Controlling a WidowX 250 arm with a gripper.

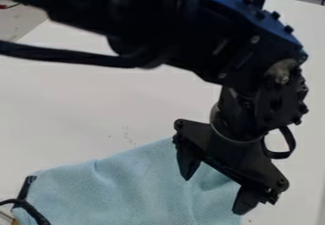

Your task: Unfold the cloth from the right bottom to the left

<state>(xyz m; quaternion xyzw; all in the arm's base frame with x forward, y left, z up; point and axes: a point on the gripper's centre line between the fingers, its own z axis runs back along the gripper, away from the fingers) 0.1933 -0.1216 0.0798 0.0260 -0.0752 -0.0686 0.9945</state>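
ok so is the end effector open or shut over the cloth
Open: the end effector's two fingers stand well apart, and the light blue cloth shows in the gap between them.

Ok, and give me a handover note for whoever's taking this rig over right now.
Gripper: the black two-finger gripper is open over the right part of the cloth, with no grip on it apparent.
Cloth: the light blue textured cloth lies on the white tabletop, creased by the gripper, running past the picture's bottom edge.
Done: no finished unfolding I can confirm.
Left: probably grasp the right bottom part, bring it left, release.
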